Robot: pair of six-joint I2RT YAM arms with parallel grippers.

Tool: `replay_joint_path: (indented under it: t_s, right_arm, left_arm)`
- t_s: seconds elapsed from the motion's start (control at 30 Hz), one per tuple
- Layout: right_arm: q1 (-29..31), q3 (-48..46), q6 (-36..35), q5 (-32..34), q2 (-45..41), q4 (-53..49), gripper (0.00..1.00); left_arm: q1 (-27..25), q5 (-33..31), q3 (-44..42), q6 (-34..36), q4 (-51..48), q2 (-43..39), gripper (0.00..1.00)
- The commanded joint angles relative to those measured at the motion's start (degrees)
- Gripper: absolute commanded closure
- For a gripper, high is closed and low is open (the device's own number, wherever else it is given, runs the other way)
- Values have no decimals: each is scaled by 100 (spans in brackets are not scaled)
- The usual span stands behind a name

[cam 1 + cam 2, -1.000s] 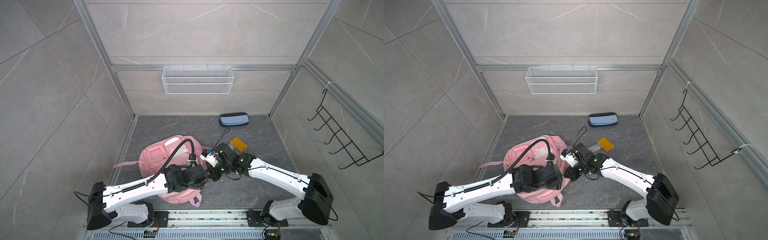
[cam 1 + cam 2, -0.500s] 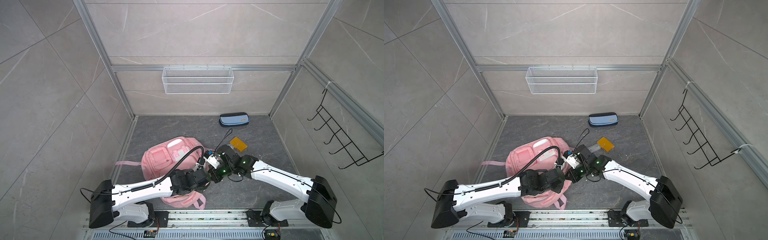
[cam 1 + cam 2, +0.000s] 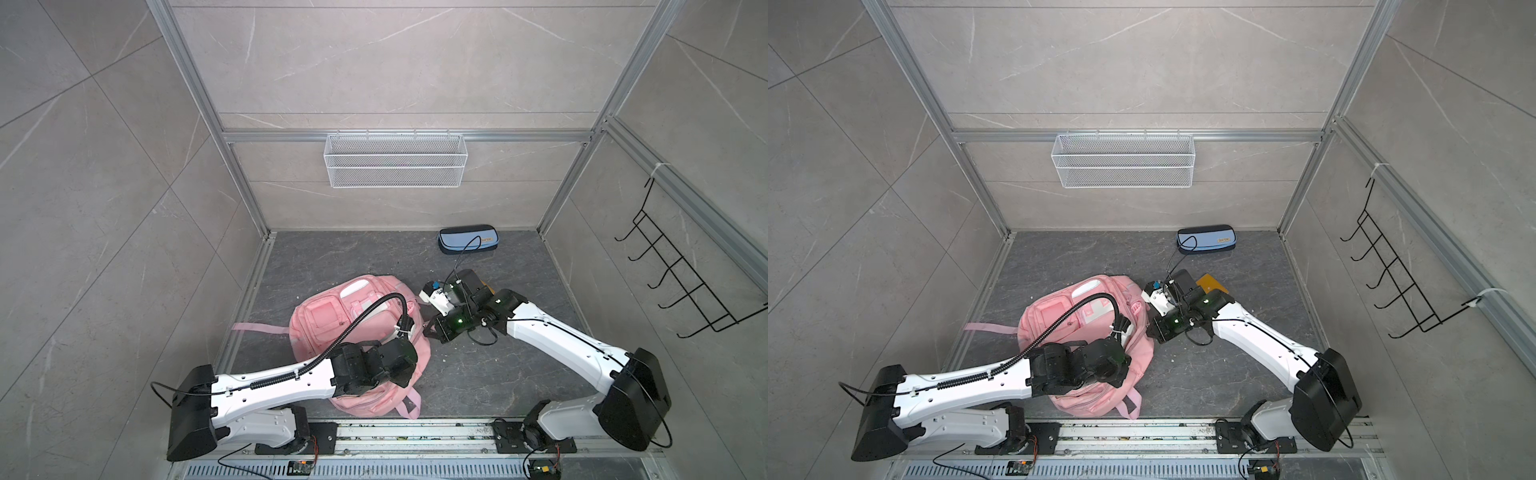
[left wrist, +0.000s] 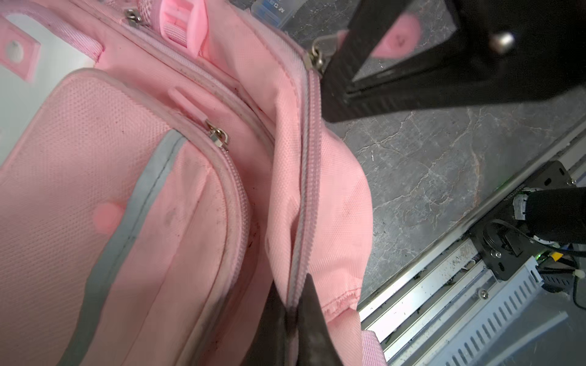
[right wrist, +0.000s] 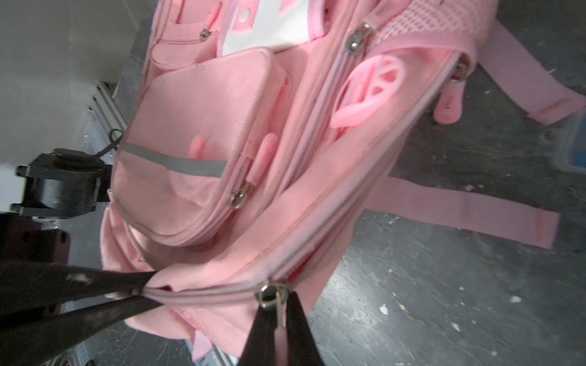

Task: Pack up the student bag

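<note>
Since nothing can go in until a zip is worked, the grey counter (image 3: 332, 257) carries the student bag (image 3: 320, 332) flat on its back, pockets upward, between the two arms and close to the near rail. Its long axis runs from that rail toward the back wall, leaning a little leftward at the far end. The end with the white patch points to the wall, and loose strap ends trail off the near end and the left side.

A blue pencil case (image 3: 467, 240) waits well apart by the back wall, and a flat yellow item (image 3: 1214, 284) lies half hidden under the right arm. Neither is packed yet, so the job looks barely begun.

Both arms meet at the bag's right-hand edge, where the main zip runs lengthwise. The left tool (image 4: 293, 312) is pressed together on the zip seam nearer the rail, pinching fabric. This looks like an anchor, keeping the soft cloth taut so that it does not bunch.

Just along that seam, the right tool (image 5: 279, 301) is clamped on the pull of the metal slider (image 5: 268, 293), placed to draw it along the zip line. Whether the teeth beyond the slider are parted, I cannot tell.
</note>
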Motion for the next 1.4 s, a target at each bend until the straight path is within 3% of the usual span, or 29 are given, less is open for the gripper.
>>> replay_joint_path:
  t_s: [0.0, 0.27, 0.53, 0.63, 0.73, 0.83, 1.03, 1.2, 1.37]
  right_arm:
    - [-433, 513, -114, 1159, 374, 138, 100]
    - [-712, 1296, -166, 1165, 1727, 712, 100]
    - [-721, 1284, -579, 567, 2000, 1110, 100]
    - [-723, 1256, -745, 237, 1846, 1096, 83]
    - [-727, 1230, -679, 107, 1419, 1002, 47]
    - [-894, 952, -351, 248, 788, 1007, 19]
    - [-1944, 497, 449, 808, 186, 372, 12]
    - [-2581, 729, 778, 888, 253, -126, 12]
    - [-2664, 944, 1020, 1005, 477, -408, 12]
  left_arm:
    - [-35, 363, -184, 276, -944, -160, 100]
    - [-27, 521, -352, 175, -774, -282, 100]
    - [-28, 487, -201, 78, -772, -279, 100]
    - [-16, 351, -68, -56, -636, -222, 100]
    - [62, 114, 261, -268, -582, 79, 100]
    - [251, 64, 607, -452, -301, 510, 100]
    - [803, -51, 1001, -1213, 65, 1348, 100]
    - [1040, -239, 1138, -2042, -405, 1674, 100]
    - [1208, 189, 1184, -1355, 293, 1904, 100]
